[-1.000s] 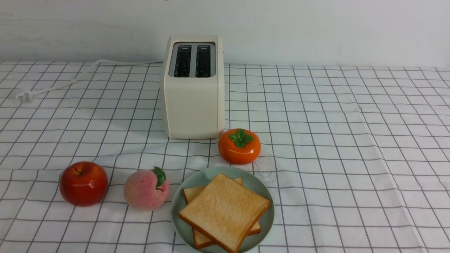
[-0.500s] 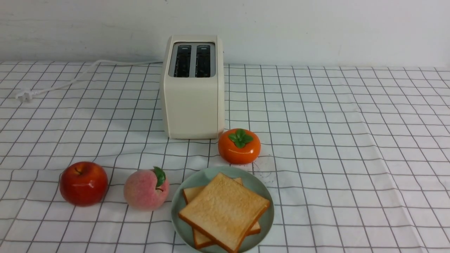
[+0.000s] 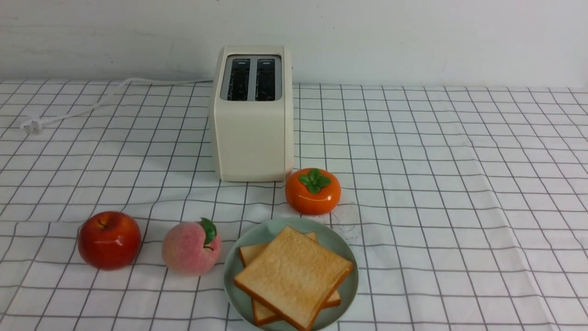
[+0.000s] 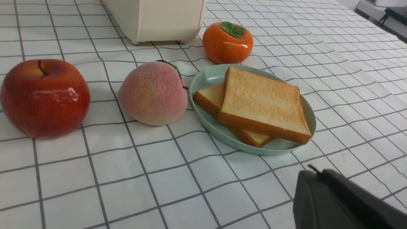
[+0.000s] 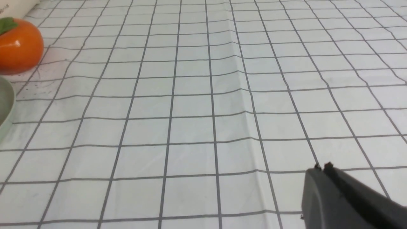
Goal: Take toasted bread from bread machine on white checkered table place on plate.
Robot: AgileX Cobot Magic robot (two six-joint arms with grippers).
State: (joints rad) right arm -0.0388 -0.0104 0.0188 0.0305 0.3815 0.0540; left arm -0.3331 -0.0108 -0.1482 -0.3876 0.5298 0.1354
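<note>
Your toast (image 3: 294, 276) lay crossed on the plate (image 3: 233, 287), near the table's (image 3: 441, 257) front edge, presumably served; your tools (both idle, evidently) were clenched, empty.

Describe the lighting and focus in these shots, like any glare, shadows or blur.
Front view: soft, even light, small bright glints on the apple and the persimmon, only faint shadows. Left wrist view: apple shiny too, toast crisp. Right wrist view: cloth lit evenly, grid lines sharp up close; persimmon and plate cut off by the picture's edge.
</note>
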